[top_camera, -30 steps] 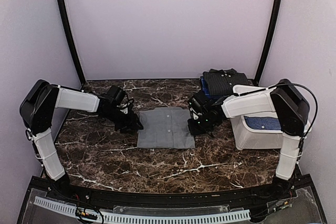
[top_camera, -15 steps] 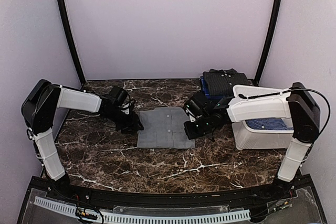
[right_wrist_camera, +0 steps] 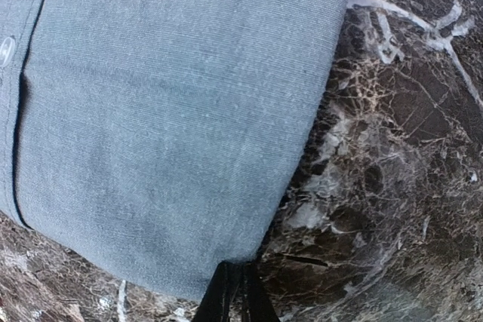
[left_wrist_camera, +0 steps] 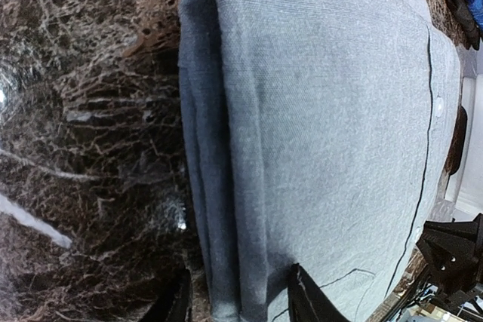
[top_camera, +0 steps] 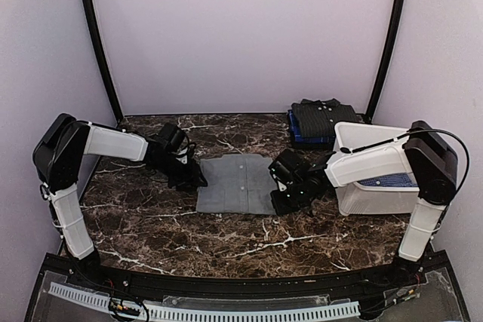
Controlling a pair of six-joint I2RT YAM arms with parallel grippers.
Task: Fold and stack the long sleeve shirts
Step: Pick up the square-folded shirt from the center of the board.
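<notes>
The grey long sleeve shirt [top_camera: 235, 183] lies folded flat in the middle of the marble table. In the left wrist view the shirt [left_wrist_camera: 324, 111] shows its layered left edge. My left gripper [top_camera: 199, 181] is open, its fingers [left_wrist_camera: 309, 299] on either side of that folded edge. My right gripper [top_camera: 277, 204] is shut, its tips [right_wrist_camera: 234, 292] touching the shirt [right_wrist_camera: 166, 111] at its near right corner. The blue dotted shirt [top_camera: 392, 180] lies in the white tub.
The white plastic tub [top_camera: 355, 195] stands right of the grey shirt, close to my right arm. A pile of folded garments [top_camera: 321, 120], dark on top and blue beneath, sits at the back right corner. Purple walls enclose the table.
My right gripper has moved from the shirt's right side down to its near right corner. My left gripper has stayed at the shirt's left edge.
</notes>
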